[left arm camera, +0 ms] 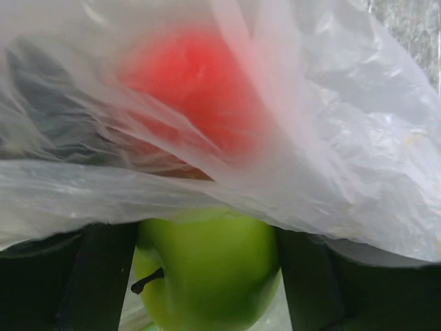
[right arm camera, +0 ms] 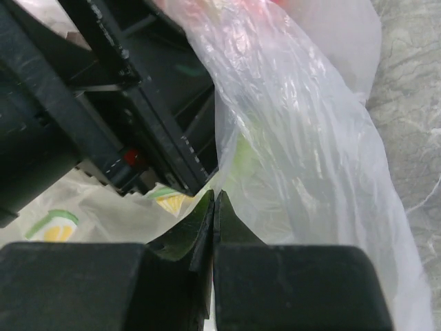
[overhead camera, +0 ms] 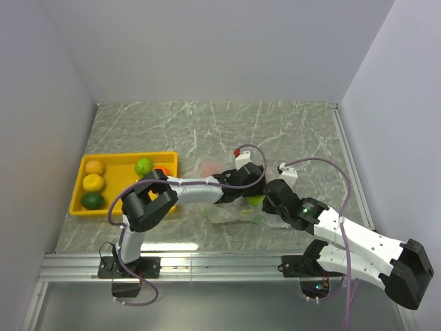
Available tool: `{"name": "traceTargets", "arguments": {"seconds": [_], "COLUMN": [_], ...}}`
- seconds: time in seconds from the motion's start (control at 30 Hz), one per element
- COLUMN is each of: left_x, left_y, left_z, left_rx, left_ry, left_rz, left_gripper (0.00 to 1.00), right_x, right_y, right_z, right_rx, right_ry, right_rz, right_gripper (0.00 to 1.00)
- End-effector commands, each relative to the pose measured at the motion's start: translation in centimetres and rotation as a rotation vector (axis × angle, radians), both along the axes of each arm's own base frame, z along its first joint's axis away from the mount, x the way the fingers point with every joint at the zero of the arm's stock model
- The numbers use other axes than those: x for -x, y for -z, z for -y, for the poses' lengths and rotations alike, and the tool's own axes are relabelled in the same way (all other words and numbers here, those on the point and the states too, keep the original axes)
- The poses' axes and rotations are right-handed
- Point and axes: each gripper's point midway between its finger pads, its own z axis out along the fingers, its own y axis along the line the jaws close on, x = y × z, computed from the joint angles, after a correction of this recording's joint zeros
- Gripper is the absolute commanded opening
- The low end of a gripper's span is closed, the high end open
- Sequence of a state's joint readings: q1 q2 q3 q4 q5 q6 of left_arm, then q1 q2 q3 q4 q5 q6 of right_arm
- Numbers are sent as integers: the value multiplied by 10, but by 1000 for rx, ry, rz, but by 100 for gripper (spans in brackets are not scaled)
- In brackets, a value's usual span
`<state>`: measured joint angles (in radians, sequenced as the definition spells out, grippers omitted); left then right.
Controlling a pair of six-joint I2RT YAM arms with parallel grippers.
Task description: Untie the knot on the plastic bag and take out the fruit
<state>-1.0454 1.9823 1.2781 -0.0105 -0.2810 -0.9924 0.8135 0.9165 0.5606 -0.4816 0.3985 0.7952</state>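
The crinkly transparent plastic bag lies at mid-table between both arms. My left gripper reaches in under its film and is shut on a light green fruit with a dark stem; both dark fingers press its sides. Behind the film a red fruit shows blurred. My right gripper is shut, pinching an edge of the bag at its tips, right beside the left gripper's body. The knot is hidden.
A yellow tray at the left holds two yellow fruits, a dark green one, a light green one and an orange one. A whitish sheet with yellow-green print lies under the grippers. Walls enclose the table.
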Motion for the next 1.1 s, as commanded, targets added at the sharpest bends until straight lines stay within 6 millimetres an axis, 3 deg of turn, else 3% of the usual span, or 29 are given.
{"name": "traceTargets", "arguments": {"seconds": [0.0,0.03,0.07,0.1,0.17,0.2,0.27,0.3,0.4,0.47,0.5,0.57,0.6,0.67,0.7,0.77,0.8,0.87,0.9,0.93,0.97,1.0,1.03,1.07], "left_x": [-1,2,3,3,6,7,10,12,22,31,35,43,46,47,41,35,23,12,7,-9,-11,-13,-23,-24], "left_y": [-1,0,-2,-13,-18,-32,-39,-53,-63,-76,-92,-100,-123,-136,-161,-178,-199,-205,-217,-216,-204,-207,-192,-184], "left_z": [9,5,4,3,-6,-8,-17,-21,-33,-42,-47,-57,-64,-80,-94,-116,-139,-171,-192,-221,-245,-267,-305,-324], "left_rx": [36,33,35,49,25,42,27,39,19,7,28,27,67,75,115,122,142,119,124,102,53,46,-2,-29], "left_ry": [-6,-4,0,1,7,12,23,29,74,115,129,172,171,158,119,73,0,-83,-144,-245,-304,-367,-487,-543], "left_rz": [-19,-25,-23,-9,0,17,37,51,67,81,100,127,163,203,248,273,311,312,337,335,303,306,282,269], "left_gripper": [69,63,49,44,30,26,20,19,16,16,15,15,15,15,15,15,16,16,16,16,16,16,16,16], "right_x": [-2,-2,-2,-2,-3,-3,-5,-6,-9,-11,-12,-13,-14,-14,-14,-14,-13,-13,-13,-13,-13,-12,-12,-12], "right_y": [0,-1,0,0,-1,-1,-1,-1,0,-1,-1,-1,0,2,4,5,7,7,7,7,7,7,7,7], "right_z": [-1,1,3,4,7,9,13,15,20,21,23,24,24,25,25,25,25,26,26,26,26,25,25,25], "right_rx": [-20,-15,-12,-10,0,6,23,32,62,73,83,91,98,102,106,103,102,99,99,98,97,95,93,91], "right_ry": [12,19,22,27,38,45,59,65,85,93,99,103,106,111,112,118,118,122,122,123,125,122,124,123], "right_rz": [7,12,15,18,29,32,37,36,36,39,44,46,44,39,33,30,29,29,29,29,30,29,29,27], "right_gripper": [0,0,0,0,0,0,0,0,0,0,0,0,0,0,0,0,0,0,0,0,0,0,0,0]}}
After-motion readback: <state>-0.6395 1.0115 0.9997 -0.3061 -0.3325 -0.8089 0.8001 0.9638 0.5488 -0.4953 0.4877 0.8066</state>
